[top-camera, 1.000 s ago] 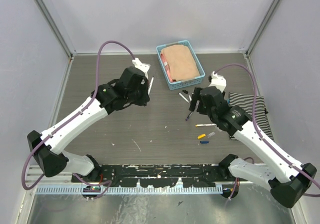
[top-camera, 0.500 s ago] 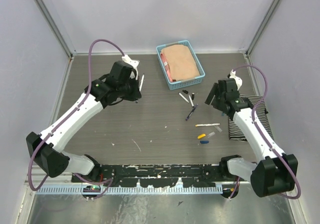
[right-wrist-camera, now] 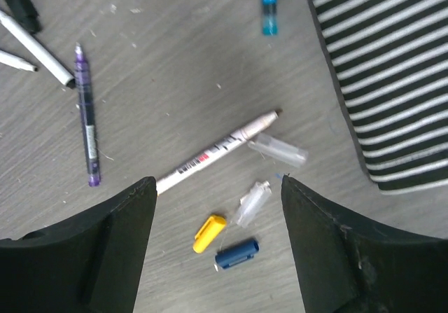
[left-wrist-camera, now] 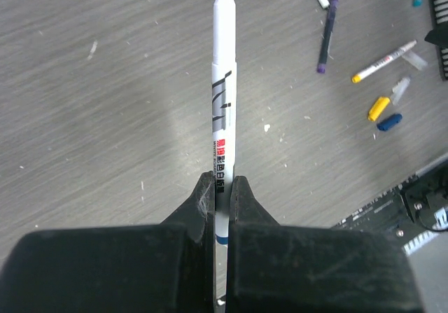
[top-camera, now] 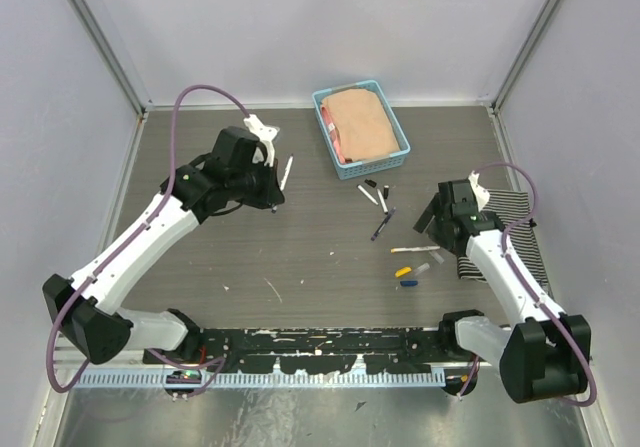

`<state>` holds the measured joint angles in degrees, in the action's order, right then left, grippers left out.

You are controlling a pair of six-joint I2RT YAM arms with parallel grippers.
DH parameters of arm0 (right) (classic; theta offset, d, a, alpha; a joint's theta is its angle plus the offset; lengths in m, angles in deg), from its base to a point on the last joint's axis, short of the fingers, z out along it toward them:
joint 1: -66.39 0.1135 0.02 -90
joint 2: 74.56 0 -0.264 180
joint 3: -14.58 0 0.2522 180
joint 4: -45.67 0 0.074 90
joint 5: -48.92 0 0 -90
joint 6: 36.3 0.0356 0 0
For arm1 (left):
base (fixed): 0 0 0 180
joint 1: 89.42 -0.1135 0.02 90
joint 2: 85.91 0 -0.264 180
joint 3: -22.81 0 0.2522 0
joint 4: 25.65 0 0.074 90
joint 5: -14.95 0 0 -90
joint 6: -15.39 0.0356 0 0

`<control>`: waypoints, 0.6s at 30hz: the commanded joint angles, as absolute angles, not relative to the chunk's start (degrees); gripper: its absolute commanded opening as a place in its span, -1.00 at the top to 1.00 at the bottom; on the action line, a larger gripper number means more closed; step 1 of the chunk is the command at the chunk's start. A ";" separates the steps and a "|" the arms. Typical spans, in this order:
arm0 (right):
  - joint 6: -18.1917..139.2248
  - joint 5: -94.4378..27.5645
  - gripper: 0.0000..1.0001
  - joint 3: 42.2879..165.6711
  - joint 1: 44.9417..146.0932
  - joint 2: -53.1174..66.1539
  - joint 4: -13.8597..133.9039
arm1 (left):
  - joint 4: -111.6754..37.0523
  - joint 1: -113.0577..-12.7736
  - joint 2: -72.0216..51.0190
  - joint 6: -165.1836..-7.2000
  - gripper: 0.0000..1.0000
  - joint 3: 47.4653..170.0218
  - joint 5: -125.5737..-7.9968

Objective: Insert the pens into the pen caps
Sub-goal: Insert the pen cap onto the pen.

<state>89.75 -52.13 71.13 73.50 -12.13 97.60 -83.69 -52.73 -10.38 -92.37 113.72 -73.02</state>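
My left gripper (left-wrist-camera: 222, 187) is shut on a white pen (left-wrist-camera: 224, 110) with black print, gripping its lower barrel with the tip pointing away. It hangs over the table's left middle (top-camera: 278, 191). My right gripper (right-wrist-camera: 217, 187) stands open and holds nothing. It hovers above a yellow cap (right-wrist-camera: 209, 233), a blue cap (right-wrist-camera: 236, 253) and two clear caps (right-wrist-camera: 252, 203). A white pen (right-wrist-camera: 217, 150) lies just beyond them. A purple pen (right-wrist-camera: 87, 117) and black-and-white pens (right-wrist-camera: 35, 57) lie further left. From above, the right gripper (top-camera: 432, 219) sits right of the loose pens (top-camera: 383, 224).
A blue basket (top-camera: 327, 100) holding a beige cloth stands at the back centre. A black-and-white striped cloth (top-camera: 515, 229) lies by the right wall. A small teal-blue piece (right-wrist-camera: 268, 8) lies beside that cloth. Grey walls close in both sides.
My right gripper has pulled away from the purple pen toward the right and nearer, staying open. The left arm has carried its white pen a little to the left.
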 commanded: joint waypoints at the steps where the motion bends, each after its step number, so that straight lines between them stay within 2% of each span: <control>1: 97.45 -52.93 -0.56 69.67 73.50 -15.59 101.29 | -81.69 -52.65 -12.69 -90.54 1.00 111.13 -65.13; 8: 107.24 -55.86 -0.61 65.91 73.51 -19.63 106.41 | -82.57 -52.68 -12.70 -90.19 1.00 111.28 -65.11; 18: 112.27 -54.90 -0.61 63.03 73.67 -20.27 107.20 | -83.18 -52.63 -12.70 -90.13 1.00 111.01 -66.83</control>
<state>108.57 -53.85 63.20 73.50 -20.87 106.78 -83.45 -52.71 -11.30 -91.10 111.42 -66.56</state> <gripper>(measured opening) 0.804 0.038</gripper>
